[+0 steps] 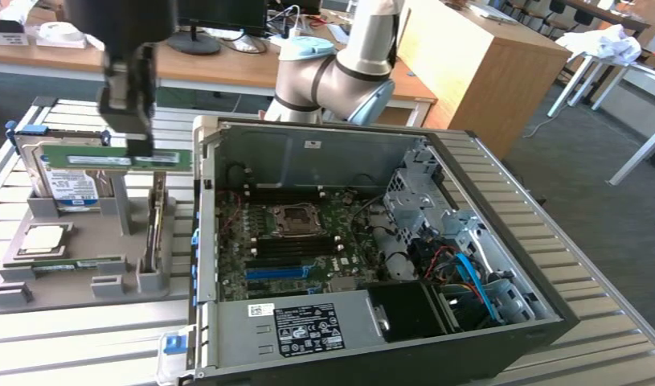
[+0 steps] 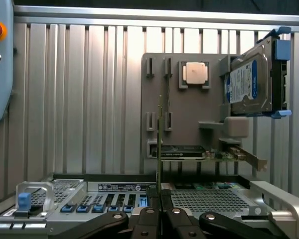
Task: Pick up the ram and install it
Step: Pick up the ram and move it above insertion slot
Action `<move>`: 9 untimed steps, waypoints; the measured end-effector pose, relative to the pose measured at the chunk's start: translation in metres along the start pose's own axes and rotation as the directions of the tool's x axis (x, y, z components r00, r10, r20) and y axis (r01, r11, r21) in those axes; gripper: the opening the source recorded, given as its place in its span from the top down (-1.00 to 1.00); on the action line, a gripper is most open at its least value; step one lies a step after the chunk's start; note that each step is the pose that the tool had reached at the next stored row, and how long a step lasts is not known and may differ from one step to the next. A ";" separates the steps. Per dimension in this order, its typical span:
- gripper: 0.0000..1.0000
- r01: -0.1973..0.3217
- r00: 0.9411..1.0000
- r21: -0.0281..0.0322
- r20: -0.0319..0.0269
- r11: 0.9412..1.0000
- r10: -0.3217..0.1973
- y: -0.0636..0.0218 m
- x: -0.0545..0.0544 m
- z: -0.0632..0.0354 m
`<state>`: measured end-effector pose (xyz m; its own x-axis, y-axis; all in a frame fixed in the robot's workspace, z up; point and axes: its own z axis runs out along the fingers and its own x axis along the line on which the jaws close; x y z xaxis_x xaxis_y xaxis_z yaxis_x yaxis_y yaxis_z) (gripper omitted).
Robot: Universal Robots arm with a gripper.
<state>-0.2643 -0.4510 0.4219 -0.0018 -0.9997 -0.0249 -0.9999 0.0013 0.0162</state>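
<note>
Over the slatted metal table (image 1: 92, 346), I have the gripper (image 1: 141, 149) pinched shut on the ram (image 1: 80, 159), hanging level just outside the open computer case (image 1: 305, 149) (long axis pointing at its near wall), with the motherboard (image 1: 295, 241) down inside it.

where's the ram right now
The ram is clamped in the gripper, up over the grey parts holder at the exterior view's left, near the hard drive and just outside the open case.

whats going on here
The robot arm's gripper is shut on the long, thin green ram stick, holding it up above the grey parts holder. The open black computer case stands beside the holder, toward the exterior view's right, and the stick is not yet in its green motherboard.
</note>
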 end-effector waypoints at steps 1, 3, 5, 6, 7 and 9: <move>0.77 0.000 1.000 0.000 0.000 1.000 0.000 -0.0034 0.000 -0.0001; 0.77 0.000 1.000 0.000 0.000 1.000 0.000 -0.0106 0.000 -0.0002; 0.77 0.000 1.000 0.000 0.000 1.000 0.000 -0.0175 0.000 -0.0003; 0.77 0.000 1.000 0.000 0.000 1.000 0.000 -0.0210 0.000 -0.0003; 0.77 0.000 1.000 0.000 0.000 1.000 0.000 -0.0245 0.000 -0.0004; 0.77 0.000 1.000 0.000 0.000 1.000 0.000 -0.0315 0.000 -0.0006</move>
<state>-0.2328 -0.4510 0.4219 -0.0017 -0.9997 -0.0251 -0.9999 0.0012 0.0163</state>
